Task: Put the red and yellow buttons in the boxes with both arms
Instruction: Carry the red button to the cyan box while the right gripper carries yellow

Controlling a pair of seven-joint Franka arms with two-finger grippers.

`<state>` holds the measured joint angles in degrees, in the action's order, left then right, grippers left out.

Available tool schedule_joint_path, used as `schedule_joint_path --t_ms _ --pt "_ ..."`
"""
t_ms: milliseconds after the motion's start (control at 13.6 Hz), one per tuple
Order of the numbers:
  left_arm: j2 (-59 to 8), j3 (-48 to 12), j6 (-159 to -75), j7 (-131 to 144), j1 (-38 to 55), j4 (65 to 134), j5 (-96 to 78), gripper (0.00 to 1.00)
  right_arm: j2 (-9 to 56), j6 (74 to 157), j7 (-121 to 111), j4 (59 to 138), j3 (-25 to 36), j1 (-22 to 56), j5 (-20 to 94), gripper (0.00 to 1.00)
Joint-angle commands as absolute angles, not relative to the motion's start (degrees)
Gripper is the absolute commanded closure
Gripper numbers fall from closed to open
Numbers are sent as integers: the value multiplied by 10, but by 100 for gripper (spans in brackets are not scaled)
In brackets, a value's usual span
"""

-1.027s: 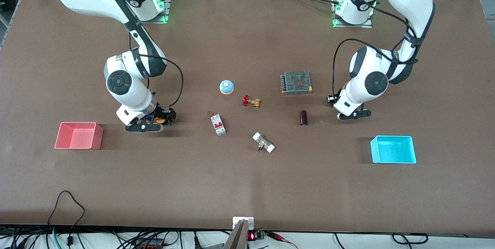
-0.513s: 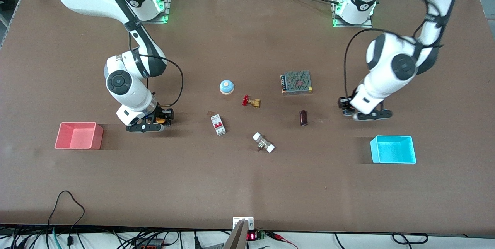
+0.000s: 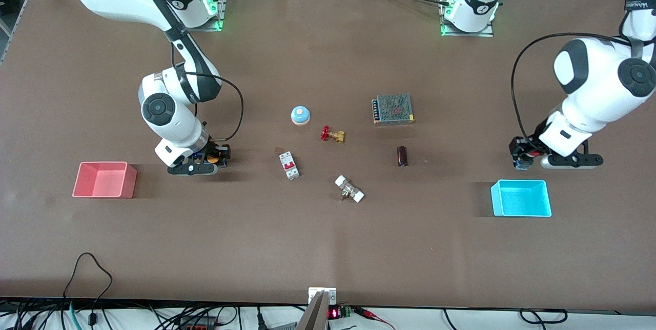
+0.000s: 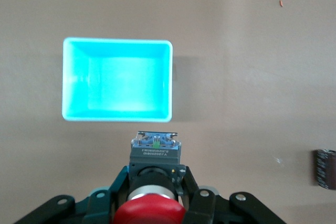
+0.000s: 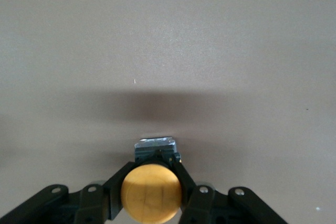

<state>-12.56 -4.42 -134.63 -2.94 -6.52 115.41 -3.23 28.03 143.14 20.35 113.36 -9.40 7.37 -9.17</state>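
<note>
My left gripper [image 3: 524,153] is shut on the red button [image 3: 533,154], held well above the table just beside the cyan bin [image 3: 521,198], on the side farther from the front camera. In the left wrist view the red cap [image 4: 149,211] sits between the fingers of that gripper [image 4: 155,179], with the empty cyan bin [image 4: 116,80] just ahead. My right gripper [image 3: 219,153] is shut on the yellow button [image 3: 211,157], low over the table between the salmon pink bin [image 3: 105,180] and the breaker. The right wrist view shows the yellow cap [image 5: 151,192] in that gripper [image 5: 153,174] over bare table.
Mid-table lie a blue-domed piece [image 3: 300,115], a brass valve with red handwheel [image 3: 332,135], a white-and-red breaker [image 3: 289,165], a white-ended fitting [image 3: 349,189], a dark cylinder [image 3: 402,156] and a meshed power supply [image 3: 393,109].
My left arm has swung toward its own end of the table with the red button, from near the dark cylinder to beside the cyan bin. My right gripper has barely moved.
</note>
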Motion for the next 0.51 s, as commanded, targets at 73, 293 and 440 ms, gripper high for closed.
schedule_joint_path --t_ms 73,293,440 --pt "-204 -49 -1335 -55 -80 1067 20 89 273 1434 189 1130 -98 69 -98 73" --pt "-251 -51 -1329 -61 -105 1024 33 90 201 1350 139 1127 -98 41 -96 73" --pt "-294 -51 -1307 -68 -108 992 20 91 151 1279 95 1119 -98 12 -91 73"
